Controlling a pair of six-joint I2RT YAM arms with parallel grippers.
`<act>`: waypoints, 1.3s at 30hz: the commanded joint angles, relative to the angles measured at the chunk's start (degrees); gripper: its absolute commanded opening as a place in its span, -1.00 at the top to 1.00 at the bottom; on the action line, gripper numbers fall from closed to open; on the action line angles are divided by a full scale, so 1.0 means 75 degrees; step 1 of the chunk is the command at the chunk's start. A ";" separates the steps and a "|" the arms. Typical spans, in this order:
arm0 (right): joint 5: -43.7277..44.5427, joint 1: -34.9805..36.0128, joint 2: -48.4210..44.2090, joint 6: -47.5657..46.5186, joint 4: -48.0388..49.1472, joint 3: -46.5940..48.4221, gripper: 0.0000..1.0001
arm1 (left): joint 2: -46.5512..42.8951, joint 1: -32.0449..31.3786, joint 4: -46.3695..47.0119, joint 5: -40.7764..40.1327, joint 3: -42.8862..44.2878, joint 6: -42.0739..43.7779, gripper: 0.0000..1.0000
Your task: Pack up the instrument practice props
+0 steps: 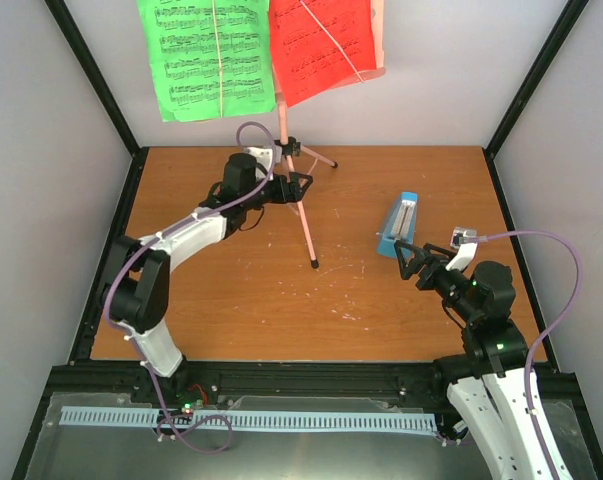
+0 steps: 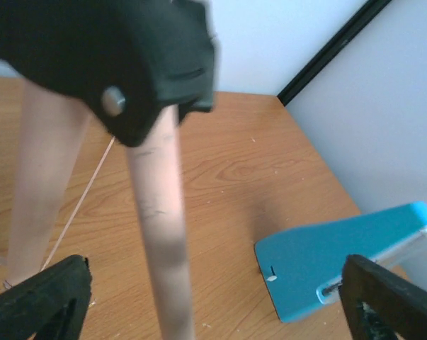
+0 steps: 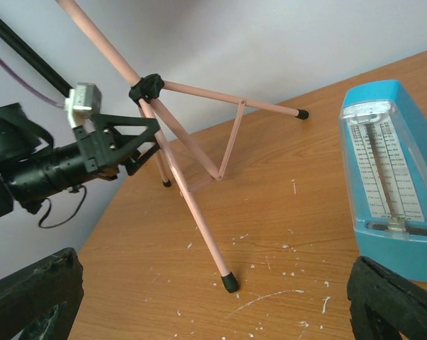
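The pink tripod music stand point(image 1: 303, 215) stands at the back of the table and carries a green sheet-music page point(image 1: 213, 58) and a red one point(image 1: 321, 45). My left gripper point(image 1: 299, 190) is open around the stand's front leg point(image 2: 163, 234), which passes between its fingers point(image 2: 43, 297) with room on both sides. The small blue metronome point(image 1: 401, 225) stands upright to the right. My right gripper point(image 1: 408, 262) is open just in front of the metronome point(image 3: 390, 163), with nothing between its fingers point(image 3: 29, 297). In the right wrist view the stand point(image 3: 192, 184) and my left gripper point(image 3: 139, 138) show.
The wooden table point(image 1: 231, 320) is flecked with white scratches. Black frame posts point(image 1: 106, 90) and pale walls close it in at the left, back and right. The stand's other legs point(image 1: 321, 158) spread toward the back wall.
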 commanded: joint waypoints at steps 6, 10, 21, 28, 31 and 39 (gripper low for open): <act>-0.0144 -0.0021 -0.0175 0.0125 0.0076 0.0352 -1.00 | -0.2393 0.0553 0.0146 0.0627 -0.1615 0.0410 -0.99; -0.0641 -0.0021 0.0066 0.0251 0.0461 0.0356 -1.00 | -0.3484 0.1424 0.0171 0.1477 -0.2525 0.0374 -0.99; -0.1108 -0.0019 0.0686 0.0595 0.0984 -0.0177 -1.00 | -0.2914 0.1152 0.1791 0.3144 -0.3175 -0.0668 -0.80; -0.0950 -0.0009 0.0061 0.0460 0.0024 -0.0161 -1.00 | -0.1089 0.0532 0.2545 0.2720 -0.2231 -0.1137 -0.60; -0.0909 -0.0015 -0.0220 0.0461 -0.0185 -0.0236 -1.00 | -0.0639 0.0532 0.2373 0.2512 -0.1842 -0.1060 -0.60; -0.1236 -0.0012 -0.0098 0.0633 0.0290 -0.0616 -0.99 | 0.0077 0.0529 0.2316 0.2446 -0.1268 -0.0849 -0.35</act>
